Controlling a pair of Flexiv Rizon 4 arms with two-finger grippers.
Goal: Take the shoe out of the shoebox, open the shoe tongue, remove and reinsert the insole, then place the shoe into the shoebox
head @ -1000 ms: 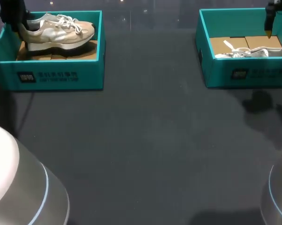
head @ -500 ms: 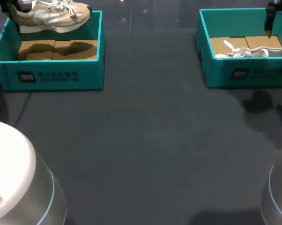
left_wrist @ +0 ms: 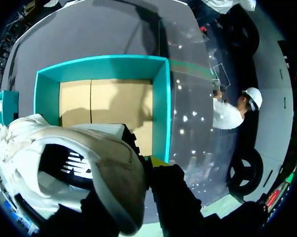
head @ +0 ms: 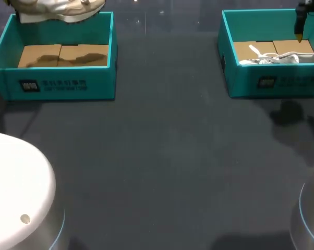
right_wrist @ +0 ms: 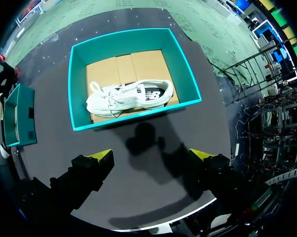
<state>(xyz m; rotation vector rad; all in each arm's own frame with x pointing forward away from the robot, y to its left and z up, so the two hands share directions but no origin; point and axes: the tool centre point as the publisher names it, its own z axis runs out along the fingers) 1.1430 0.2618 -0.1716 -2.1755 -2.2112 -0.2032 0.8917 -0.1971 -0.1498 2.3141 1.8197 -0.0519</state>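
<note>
Broad table [head: 162, 156] lies between the boxes. The left box [head: 63, 86] is open to its floor, a tan shoe [head: 63, 9] hanging apparently over its far rim; a white shoe [head: 274, 59] blocks the front of the right box [head: 282, 86].

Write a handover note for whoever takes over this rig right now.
Grip: left jaws shut on the beige shoe, held in the air above the left shoebox; right jaws open and empty, high over the table near the right shoebox.
Things: the left shoebox shows only its cardboard floor; a white shoe lies in the right shoebox.
Done: beige shoe out of its box.
Left: open the tongue, remove and reinsert the insole, return the shoe to the box.
</note>
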